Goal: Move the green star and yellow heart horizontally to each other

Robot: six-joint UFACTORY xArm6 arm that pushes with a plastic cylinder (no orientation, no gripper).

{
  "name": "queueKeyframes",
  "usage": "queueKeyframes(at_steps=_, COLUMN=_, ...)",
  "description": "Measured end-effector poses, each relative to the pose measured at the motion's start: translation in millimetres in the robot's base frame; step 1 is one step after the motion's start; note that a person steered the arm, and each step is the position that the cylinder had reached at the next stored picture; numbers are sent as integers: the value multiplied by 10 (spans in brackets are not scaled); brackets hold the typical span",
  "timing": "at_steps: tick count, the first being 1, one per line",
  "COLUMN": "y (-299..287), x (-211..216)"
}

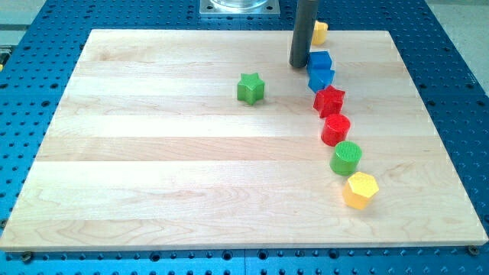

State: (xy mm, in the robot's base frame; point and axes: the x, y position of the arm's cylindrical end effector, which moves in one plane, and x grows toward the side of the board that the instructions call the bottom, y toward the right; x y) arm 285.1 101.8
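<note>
The green star (250, 88) lies on the wooden board in the upper middle. A yellow block (319, 31), partly hidden behind my rod, sits at the top edge; its shape cannot be made out, and it may be the yellow heart. My tip (299, 65) rests on the board just below-left of that yellow block and right next to the left side of a blue block (320, 61). The tip is about 65 px to the right of the green star.
A curved line of blocks runs down the right side: two blue blocks, the lower one (321, 79), a red star (330, 100), a red cylinder (335, 130), a green cylinder (346, 158) and a yellow hexagon (360, 189). The wooden board (153, 176) lies on a blue perforated table.
</note>
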Motion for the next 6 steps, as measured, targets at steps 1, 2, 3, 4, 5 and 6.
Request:
queueKeyframes(at_steps=1, y=-679, x=232)
queueKeyframes(at_steps=2, y=-1458, x=255)
queueKeyframes(at_steps=3, y=-1861, x=894)
queueKeyframes(at_steps=4, y=-1241, x=1090)
queueKeyframes(at_steps=5, y=-1129, x=514)
queueKeyframes(at_steps=6, y=-1174, x=403)
